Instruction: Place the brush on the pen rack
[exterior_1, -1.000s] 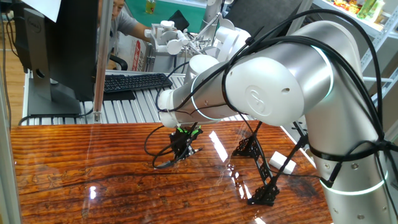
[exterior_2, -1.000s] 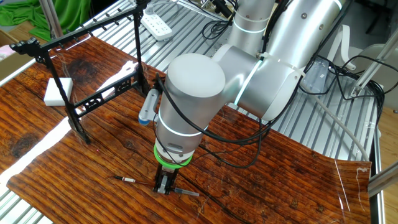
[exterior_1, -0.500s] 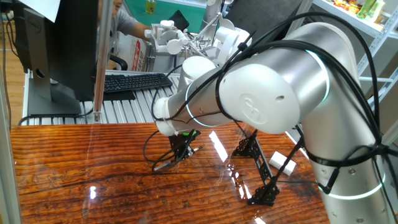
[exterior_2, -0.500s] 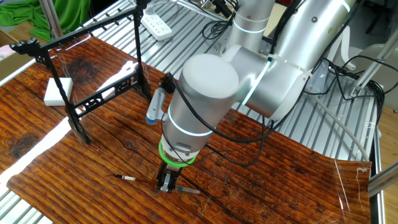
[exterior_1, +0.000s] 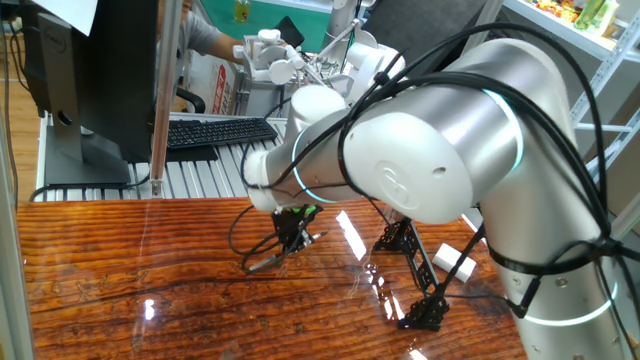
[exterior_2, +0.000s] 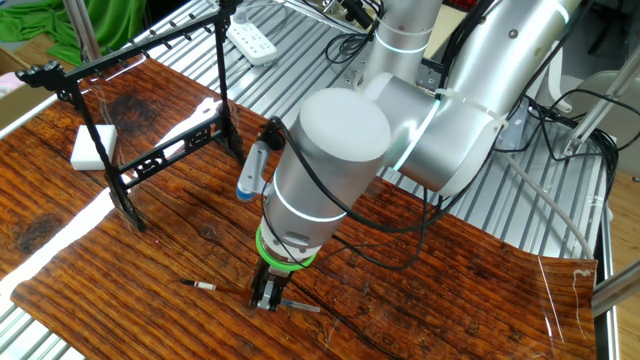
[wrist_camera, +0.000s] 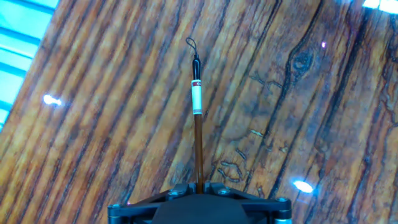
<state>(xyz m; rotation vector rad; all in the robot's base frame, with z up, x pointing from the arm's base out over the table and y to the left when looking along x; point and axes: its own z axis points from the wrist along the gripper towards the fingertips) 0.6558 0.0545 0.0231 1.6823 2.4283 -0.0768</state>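
Brush (wrist_camera: 198, 118): held tilted, handle end off the wooden surface (wrist_camera: 93, 124), its middle between the fingers.
Gripper (exterior_2: 267, 297): apparently closed on the brush.
Handling: judged light, stiff, thin; liable to roll.
Pen rack (exterior_2: 150, 110): well apart.

You'll see the arm's big elbow joint (exterior_1: 430, 150) has swung further toward the monitor side and now fills more of the view. The gripper (exterior_2: 268, 296) has risen slightly, and it has tilted with the brush (exterior_1: 268, 261) between its fingers.
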